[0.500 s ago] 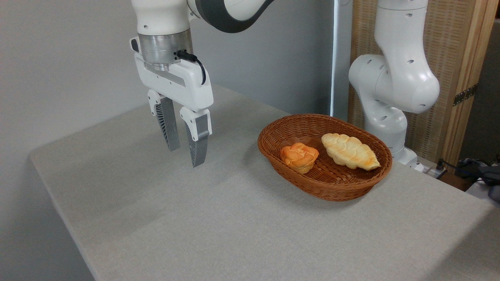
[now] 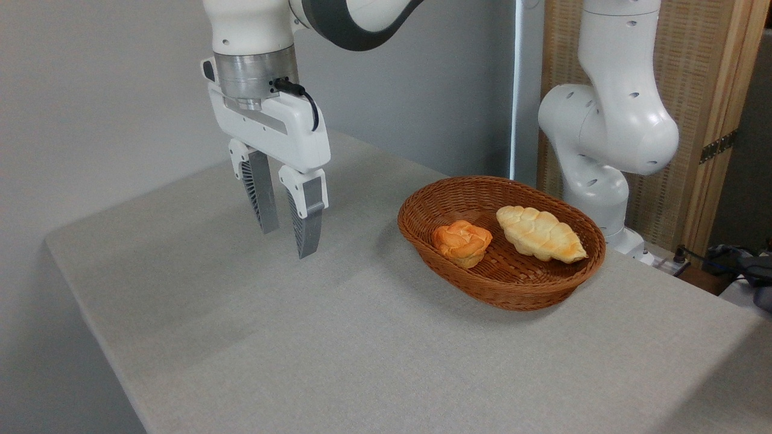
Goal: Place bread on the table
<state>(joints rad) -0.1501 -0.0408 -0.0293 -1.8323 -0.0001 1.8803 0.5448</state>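
Gripper above table, jaws fully open, empty; bread inside wicker basket, left of braided loaf, well right of gripper

On the table, the basket sits toward three o'clock; inside, the bread lies at nine o'clock of the loaf.
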